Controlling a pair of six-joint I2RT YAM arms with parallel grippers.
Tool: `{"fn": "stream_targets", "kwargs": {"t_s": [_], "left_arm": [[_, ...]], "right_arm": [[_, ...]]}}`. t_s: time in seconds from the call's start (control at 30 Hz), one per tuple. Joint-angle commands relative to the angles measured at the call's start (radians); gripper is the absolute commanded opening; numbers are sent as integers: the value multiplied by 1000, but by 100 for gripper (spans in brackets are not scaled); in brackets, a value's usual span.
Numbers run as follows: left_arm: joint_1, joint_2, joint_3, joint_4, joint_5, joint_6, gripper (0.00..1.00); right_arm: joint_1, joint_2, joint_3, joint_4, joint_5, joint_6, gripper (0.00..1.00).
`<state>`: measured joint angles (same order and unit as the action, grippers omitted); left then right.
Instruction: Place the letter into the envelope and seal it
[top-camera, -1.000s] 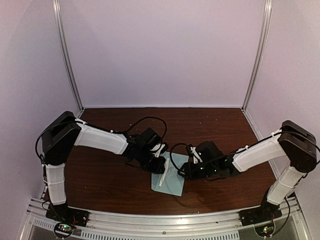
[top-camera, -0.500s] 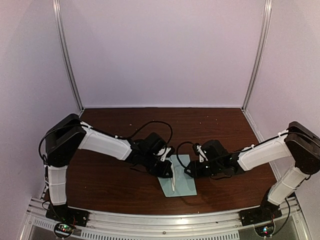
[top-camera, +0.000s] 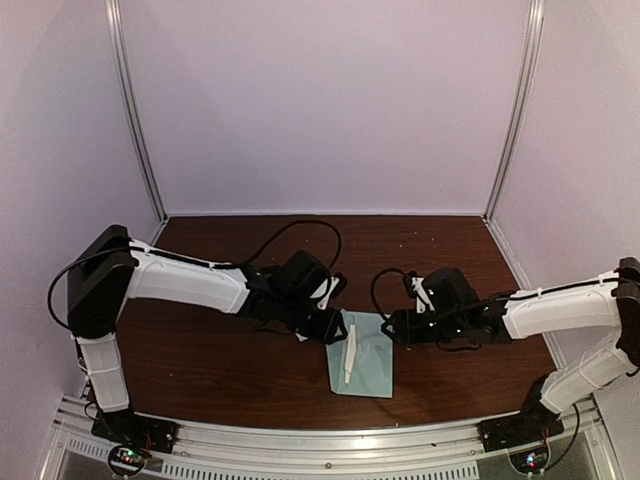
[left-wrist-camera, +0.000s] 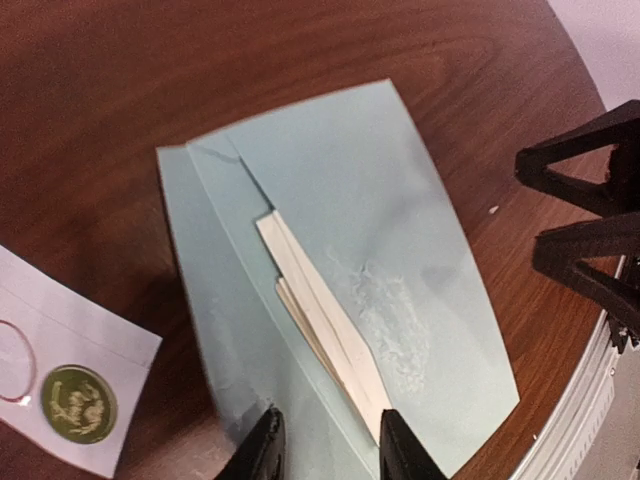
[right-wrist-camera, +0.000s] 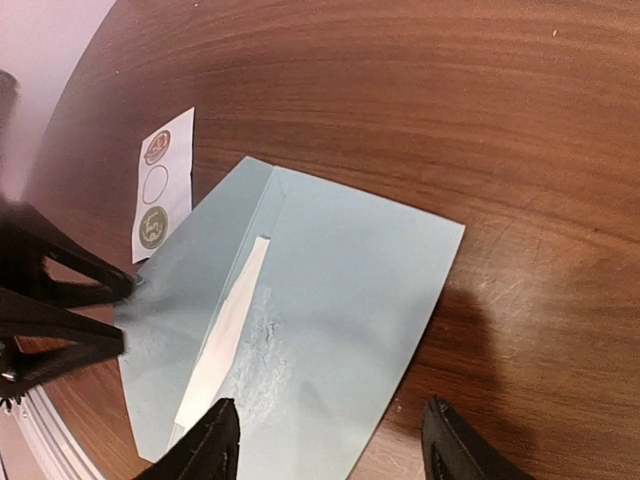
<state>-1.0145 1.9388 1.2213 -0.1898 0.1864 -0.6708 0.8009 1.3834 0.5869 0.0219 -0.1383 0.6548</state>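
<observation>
I'm letting go: the left gripper (left-wrist-camera: 328, 442) is parting its fingers and the right gripper (right-wrist-camera: 330, 445) is spreading wider, both released. The envelope (top-camera: 362, 352) is now lying flat on the table (top-camera: 200, 365) between them. The letter (top-camera: 349, 358) is still poking out, so I'd say sealing isn't done.

Dark brown wood-grain bench (top-camera: 440, 245), some glare on the surface. Plain pale lilac back wall (top-camera: 320, 100), matching side walls (top-camera: 50, 150) closing in left and right. Two slim metal posts (top-camera: 135, 110) stand at the back corners. Ribbed aluminium rail (top-camera: 330, 440) runs along the near edge. Soft, even, pinkish light with no hard shadows.
</observation>
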Motion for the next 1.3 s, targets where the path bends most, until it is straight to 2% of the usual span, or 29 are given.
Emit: {"fn": "stream_targets", "kwargs": {"t_s": [0.0,0.1,0.3,0.37,0.57,0.73,0.9,1.07,1.27], "left_arm": [[0,-187,21,-23,-202,62,44],[25,-264,29,-67,-247,73,54],[118,-367,-60,-39,-217,14,57],[142,-394,-107,6,-188,1,63],[160,-427,-164,40,-222,-9,72],[291,-423,-232,84,-79,-6,71],[380,-385,-255,112,-1,42,71],[407,-364,-346,265,37,-7,69],[415,-355,-407,358,18,-33,67]], "right_arm": [[-25,-93,36,-116,96,-54,66],[-35,-152,51,-153,128,-76,74],[-40,-237,63,-163,160,-123,83],[-40,-248,67,-160,159,-130,86],[-38,-241,84,-67,47,-156,88],[-16,-163,132,-25,-16,-172,85],[22,-18,205,28,-52,-170,76],[59,152,325,56,-79,-182,69],[90,381,499,47,-143,-204,62]]}}
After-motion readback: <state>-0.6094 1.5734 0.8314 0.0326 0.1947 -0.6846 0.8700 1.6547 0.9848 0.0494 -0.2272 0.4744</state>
